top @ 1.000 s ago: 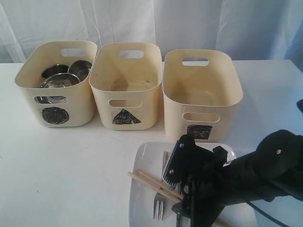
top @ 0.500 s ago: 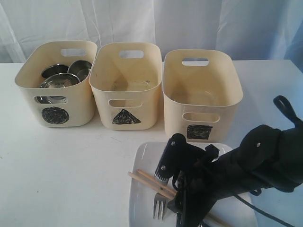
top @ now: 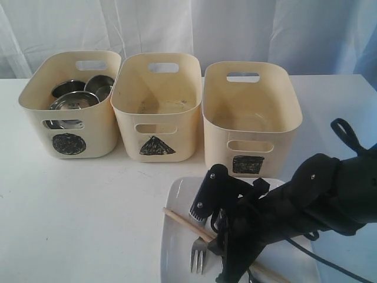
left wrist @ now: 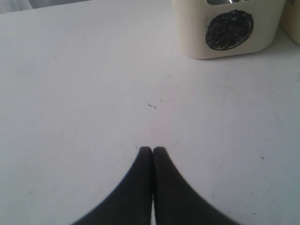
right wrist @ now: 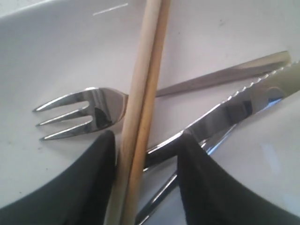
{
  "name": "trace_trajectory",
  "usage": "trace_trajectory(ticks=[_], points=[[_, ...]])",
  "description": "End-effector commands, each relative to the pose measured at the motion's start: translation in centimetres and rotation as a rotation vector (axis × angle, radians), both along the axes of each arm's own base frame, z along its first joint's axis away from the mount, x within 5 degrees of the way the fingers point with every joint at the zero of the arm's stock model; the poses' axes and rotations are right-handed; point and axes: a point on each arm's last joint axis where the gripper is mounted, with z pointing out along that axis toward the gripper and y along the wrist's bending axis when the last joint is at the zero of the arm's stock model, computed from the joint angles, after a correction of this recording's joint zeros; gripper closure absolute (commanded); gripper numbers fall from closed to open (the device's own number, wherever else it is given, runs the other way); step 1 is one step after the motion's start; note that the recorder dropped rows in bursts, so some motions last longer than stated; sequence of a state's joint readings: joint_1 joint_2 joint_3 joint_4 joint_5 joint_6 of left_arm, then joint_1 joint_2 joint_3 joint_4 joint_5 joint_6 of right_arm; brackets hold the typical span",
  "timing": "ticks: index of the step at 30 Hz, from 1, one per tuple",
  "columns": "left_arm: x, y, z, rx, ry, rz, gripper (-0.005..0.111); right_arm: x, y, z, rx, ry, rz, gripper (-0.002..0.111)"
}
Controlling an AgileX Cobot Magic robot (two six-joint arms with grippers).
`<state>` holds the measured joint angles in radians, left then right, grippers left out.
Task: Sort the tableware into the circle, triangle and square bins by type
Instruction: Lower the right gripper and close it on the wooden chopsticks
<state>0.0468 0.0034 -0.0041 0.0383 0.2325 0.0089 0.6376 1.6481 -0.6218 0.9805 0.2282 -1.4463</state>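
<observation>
The large white plate lies at the table's front, and the steel fork and wooden chopsticks rest on it. My right gripper is low over the plate. Seen from the right wrist, this gripper is open and straddles the two chopsticks, one finger against them. The fork and the serrated knife lie under the sticks. The circle bin holds steel bowls. The triangle bin and square bin stand beside it. My left gripper is shut over bare table.
The plate fills the right wrist view, and a further steel handle shows below the knife. The circle bin stands ahead of the left gripper. A white curtain hangs behind the bins.
My right gripper has moved left and down onto the plate. The two chopsticks, apart before, now lie close together between its fingers. The bins have not moved.
</observation>
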Motion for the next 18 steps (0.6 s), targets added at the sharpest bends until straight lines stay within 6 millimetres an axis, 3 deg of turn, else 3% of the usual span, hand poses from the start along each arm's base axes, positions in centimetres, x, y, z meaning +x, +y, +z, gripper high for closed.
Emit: trace_trajectory(ticks=[1,7,18], points=[[-0.01,-0.03,-0.11,-0.003,-0.001,-0.004,0.107,-0.30,0.07,-0.35,-0.009,0.024,0.035,0.075],[-0.01,-0.03,-0.11,-0.003,-0.001,-0.004,0.107,-0.26,0.06,-0.34,-0.010,0.021,0.033,0.089],[-0.01,-0.03,-0.11,-0.003,-0.001,-0.004,0.107,-0.08,0.01,-0.31,-0.010,0.007,0.014,0.105]])
